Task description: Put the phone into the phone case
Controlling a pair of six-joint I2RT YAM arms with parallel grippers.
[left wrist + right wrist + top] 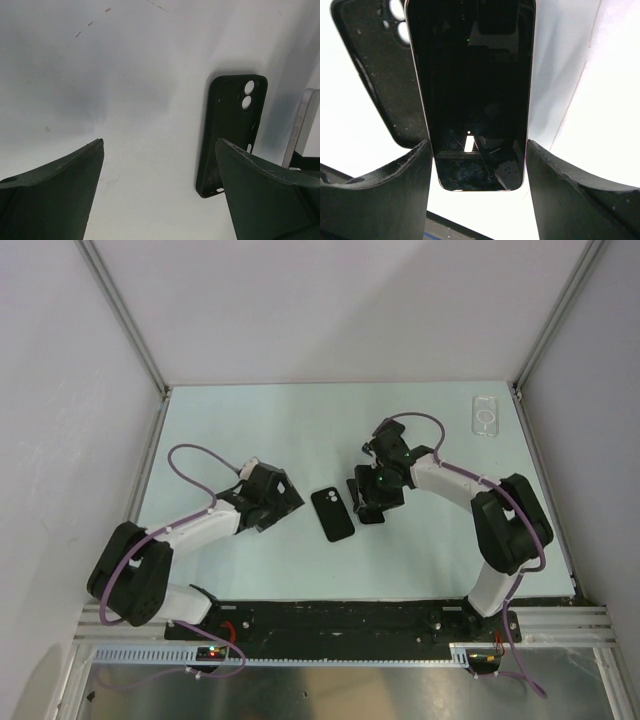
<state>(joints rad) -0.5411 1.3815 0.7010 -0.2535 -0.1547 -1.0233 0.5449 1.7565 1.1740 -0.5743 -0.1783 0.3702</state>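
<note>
My right gripper (478, 145) is shut on the phone (475, 75), a black-screened slab held by its long edges between both fingers, just above the table. The phone's pale edge (299, 131) also shows in the left wrist view. Right beside it lies a black shell (332, 513) with two round camera openings, hollow side up (230, 135), (375, 75). The clear phone case (485, 415) with its white ring lies flat at the far right corner, well away from both grippers. My left gripper (160, 145) is open over bare table just left of the black shell, holding nothing.
The pale table (250, 430) is closed in by white walls at the left, back and right. A black mounting rail (340, 618) runs along the near edge between the arm bases.
</note>
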